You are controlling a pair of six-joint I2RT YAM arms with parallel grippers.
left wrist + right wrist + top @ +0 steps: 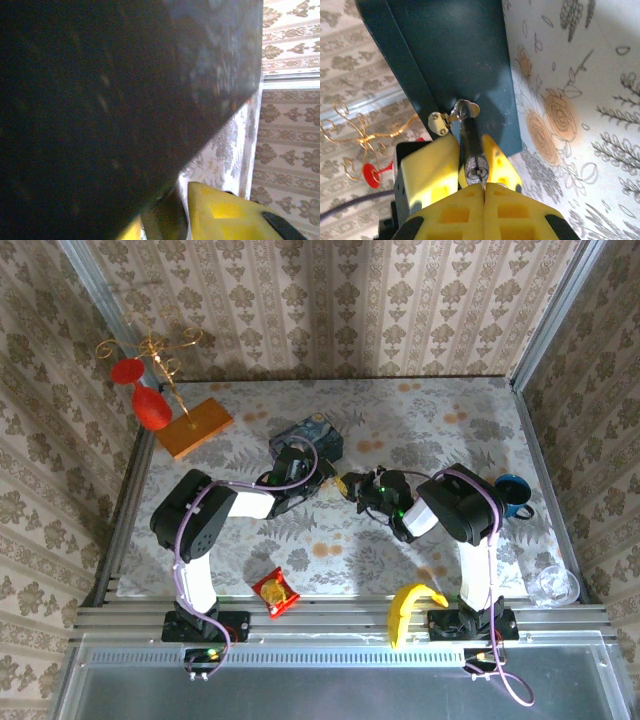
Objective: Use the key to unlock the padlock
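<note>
Closest to the lens on the right wrist cam are my right gripper's (484,186) yellow fingers, pressed tight together with no gap. A silvery bit (477,172) pokes out just past their tips, and I honestly can't tell if that's the key. Right above it is the padlock (469,137), a small dark body hanging by its shackle from the latch on the blue tin (455,60). The left gripper (470,160) is closing on the lock's body, one yellow finger on each side. From the overhead cam both grippers meet just in front of the tin, mid-table, but the lock is too tiny to pick out there. On the left wrist cam the tin's side is a dark blur, with one yellow finger (220,215) cut off at the bottom edge.
</note>
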